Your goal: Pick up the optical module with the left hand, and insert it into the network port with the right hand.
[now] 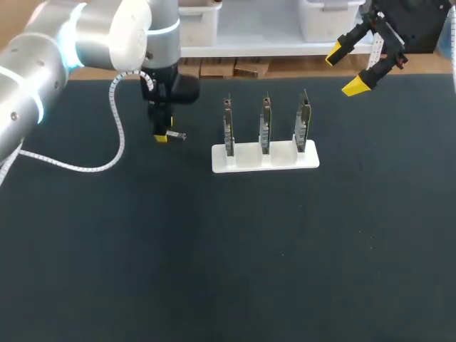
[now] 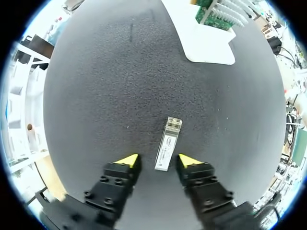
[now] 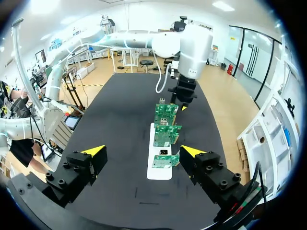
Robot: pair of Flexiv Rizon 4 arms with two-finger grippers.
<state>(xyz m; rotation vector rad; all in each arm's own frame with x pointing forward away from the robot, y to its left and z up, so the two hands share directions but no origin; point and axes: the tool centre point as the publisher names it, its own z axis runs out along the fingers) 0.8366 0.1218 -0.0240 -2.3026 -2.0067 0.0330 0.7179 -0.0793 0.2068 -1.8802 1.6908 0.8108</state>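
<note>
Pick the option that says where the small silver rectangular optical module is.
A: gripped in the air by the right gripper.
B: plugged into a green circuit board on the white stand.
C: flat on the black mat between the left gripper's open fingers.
C: the small silver rectangular optical module lies flat on the black mat between the left gripper's yellow tips, a gap on each side.

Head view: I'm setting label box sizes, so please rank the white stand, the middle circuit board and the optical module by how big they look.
Largest to smallest:
1. white stand
2. middle circuit board, seen edge-on, so it looks thin
3. optical module, only a small silver sliver
</note>
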